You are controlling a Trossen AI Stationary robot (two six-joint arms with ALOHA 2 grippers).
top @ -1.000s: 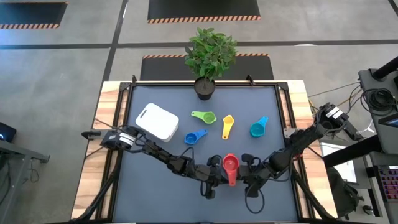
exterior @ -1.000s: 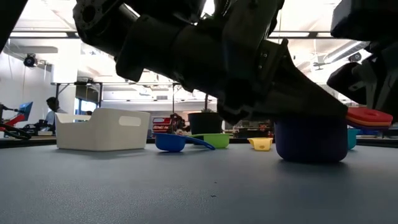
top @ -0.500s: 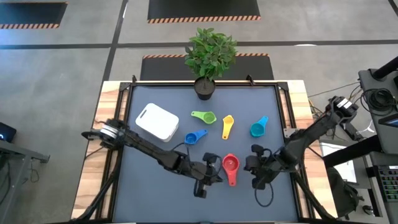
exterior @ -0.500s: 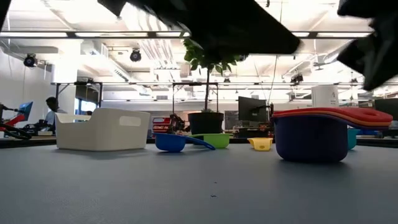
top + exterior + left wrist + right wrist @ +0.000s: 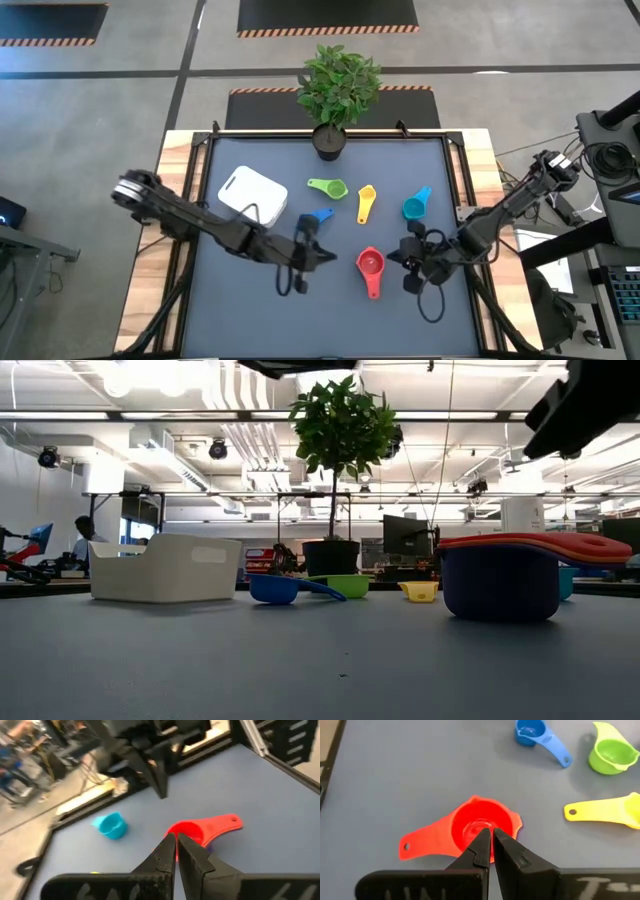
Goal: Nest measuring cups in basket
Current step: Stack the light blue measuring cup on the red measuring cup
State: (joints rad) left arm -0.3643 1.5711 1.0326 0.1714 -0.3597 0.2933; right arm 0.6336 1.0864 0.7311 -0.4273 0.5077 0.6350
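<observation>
my left gripper (image 5: 303, 262) hangs above the table (image 5: 250, 300), just left of the red cup (image 5: 371, 264), fingers pressed together and holding nothing. my right gripper (image 5: 412, 264) hangs just right of the same cup, fingers likewise closed and empty. both wrist views look down past closed fingertips at the red cup, which lies open side up near the front middle of the table. in the low view the red cup sits stacked on an orange one, inside a purple cup (image 5: 500, 585). the basket (image 5: 254, 195) stands at the rear left of the table. the blue cup (image 5: 314, 218) lies just right of the basket. the green cup (image 5: 329, 187), yellow cup (image 5: 366, 203) and teal cup (image 5: 415, 205) lie in a row behind the red cup, apart from one another. a plant pot (image 5: 329, 141) stands at the rear edge.
</observation>
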